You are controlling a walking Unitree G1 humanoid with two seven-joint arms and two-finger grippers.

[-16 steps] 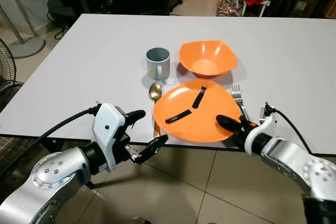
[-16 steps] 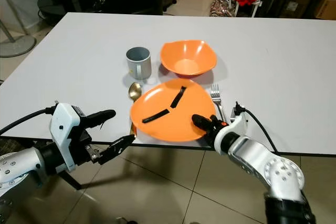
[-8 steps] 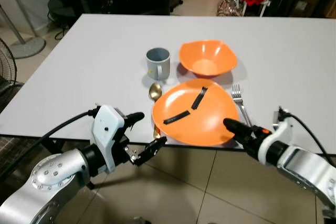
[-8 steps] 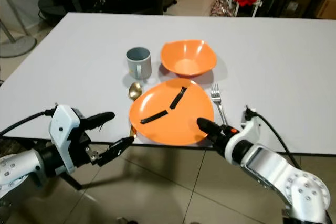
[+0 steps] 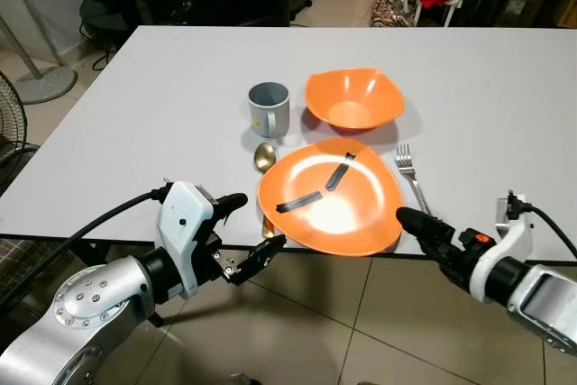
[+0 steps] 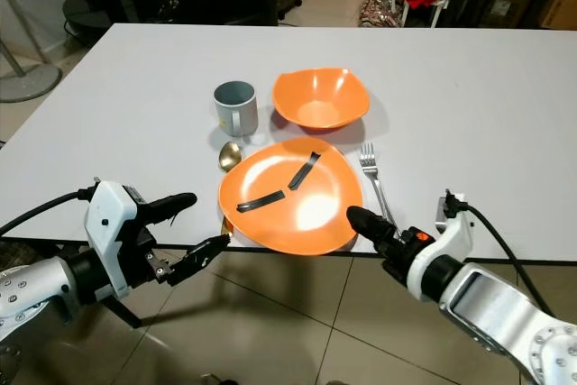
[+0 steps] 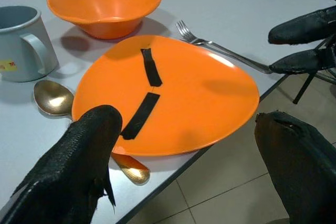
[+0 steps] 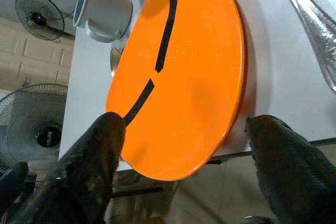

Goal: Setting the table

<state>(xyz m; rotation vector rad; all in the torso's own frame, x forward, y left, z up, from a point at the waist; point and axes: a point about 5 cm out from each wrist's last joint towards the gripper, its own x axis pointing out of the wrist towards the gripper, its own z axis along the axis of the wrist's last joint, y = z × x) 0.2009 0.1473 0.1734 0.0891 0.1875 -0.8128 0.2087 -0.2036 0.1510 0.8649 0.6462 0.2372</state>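
An orange plate (image 5: 329,197) with two black tape strips lies flat near the front edge of the white table (image 5: 135,114). Behind it sit an orange bowl (image 5: 353,98) and a grey mug (image 5: 270,108). A gold spoon (image 5: 265,158) lies along the plate's left side, its handle partly under the rim. A silver fork (image 5: 412,178) lies on the right. My right gripper (image 5: 416,225) is open, just off the table edge at the plate's front right rim, apart from it. My left gripper (image 5: 252,225) is open, above table height, in front of the table edge at the plate's front left.
Tiled floor lies below the front edge of the table. A standing fan (image 5: 11,114) is at the left beside the table. Chairs and clutter stand beyond the far edge. Wide bare tabletop stretches to the left and right of the setting.
My right gripper has drawn back off the plate's front right rim, toward me and to the right, and now stands apart from it. The plate has shifted slightly left. The left arm holds still.
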